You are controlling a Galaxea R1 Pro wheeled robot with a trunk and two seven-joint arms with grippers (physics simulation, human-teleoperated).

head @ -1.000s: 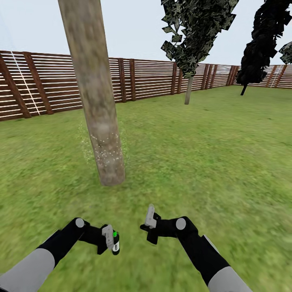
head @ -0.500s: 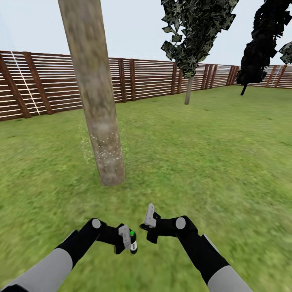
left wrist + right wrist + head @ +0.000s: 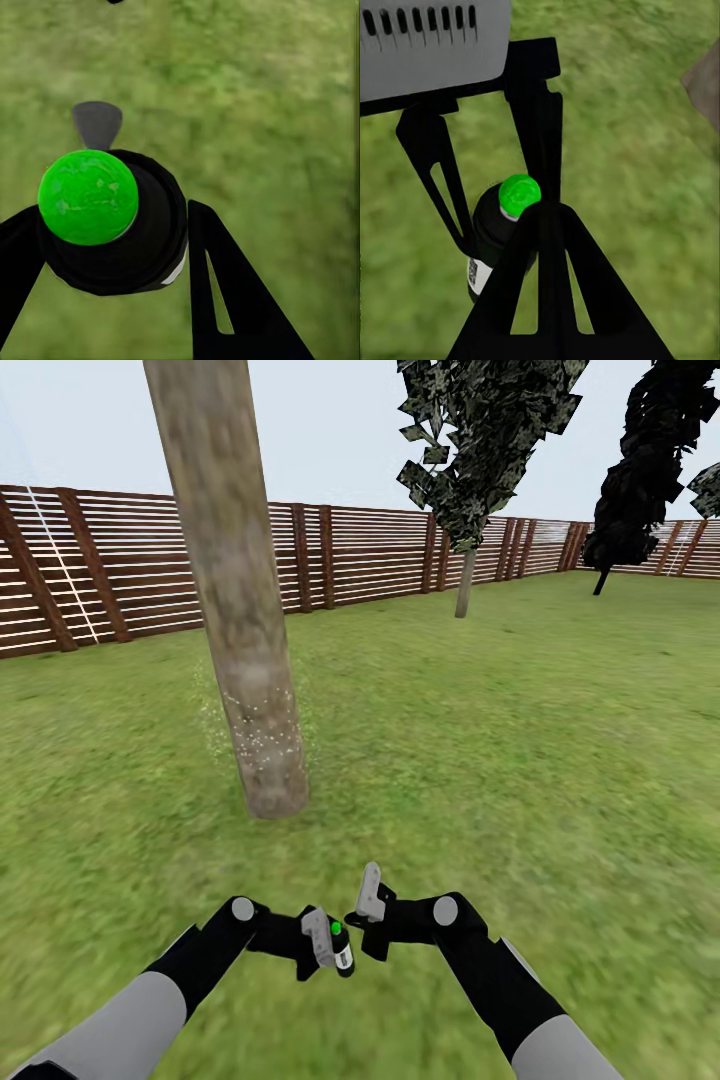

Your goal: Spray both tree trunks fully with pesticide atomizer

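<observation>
Spreading across the whole head view, the grass (image 3: 480, 760) ran back to a brown slat fence (image 3: 350, 555) under pale sky. Near trunk (image 3: 235, 590), thick, pale & mottled, rose from the grass at left-centre and leaned slightly; white pesticide specks (image 3: 255, 725) dotted its lower part and the air just beside it. Second tree (image 3: 480, 450), w/ dark jagged leaves and a thin pale trunk, stood well back near the fence. An all-black tree (image 3: 640, 470) stood further right by the fence.

Both arms reached in low, grippers close together near frame centre, above the grass. Left gripper (image 3: 330, 945) was clamped on the atomizer (image 3: 342, 952): small black bottle, green cap up, roughly upright, white label low on its side. Left wrist view looked down on that green cap (image 3: 88, 196), black fingers (image 3: 225, 292) pressed against the bottle either side, grass below. Right gripper (image 3: 368, 905) sat just beside the bottle, apart from it; its fingers looked closed w/ nothing between them. Right wrist view showed the atomizer (image 3: 502, 225) held in the left gripper (image 3: 487, 195) beyond the right gripper's own fingers (image 3: 551, 300), trunk base at the edge.
</observation>
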